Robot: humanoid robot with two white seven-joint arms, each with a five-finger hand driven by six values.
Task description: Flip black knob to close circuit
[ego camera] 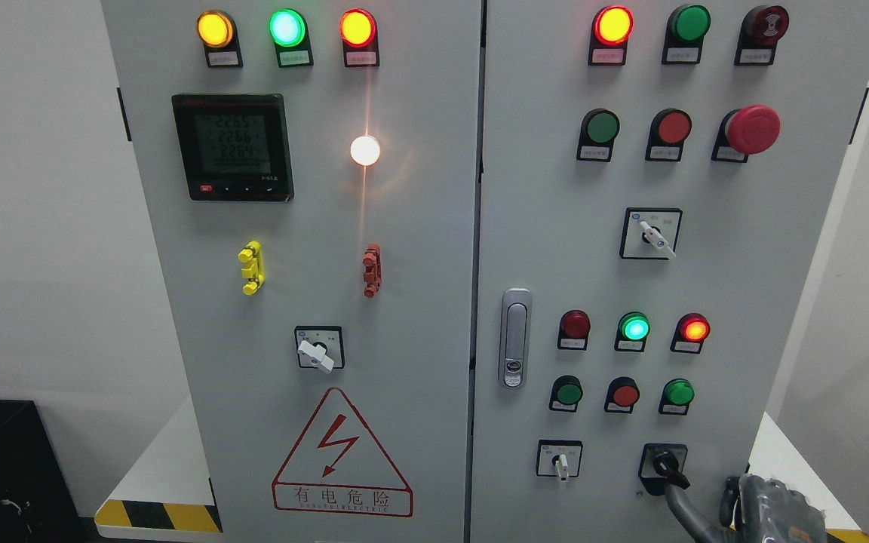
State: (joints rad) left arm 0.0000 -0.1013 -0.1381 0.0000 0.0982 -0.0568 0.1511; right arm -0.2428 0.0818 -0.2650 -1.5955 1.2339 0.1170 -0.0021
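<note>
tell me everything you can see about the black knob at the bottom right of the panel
The black knob sits on a dark square plate low on the cabinet's right door, right of a white-handled switch. It looks like glossy plastic, its lever pointing down-right. A dark finger of the right hand reaches up to it and appears to touch the lever.

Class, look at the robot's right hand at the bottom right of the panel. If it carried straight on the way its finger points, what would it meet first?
Most likely the black knob. The right hand stretches a dark finger up-left, its tip at or just below the knob's handle; contact is unclear from one view.
</note>
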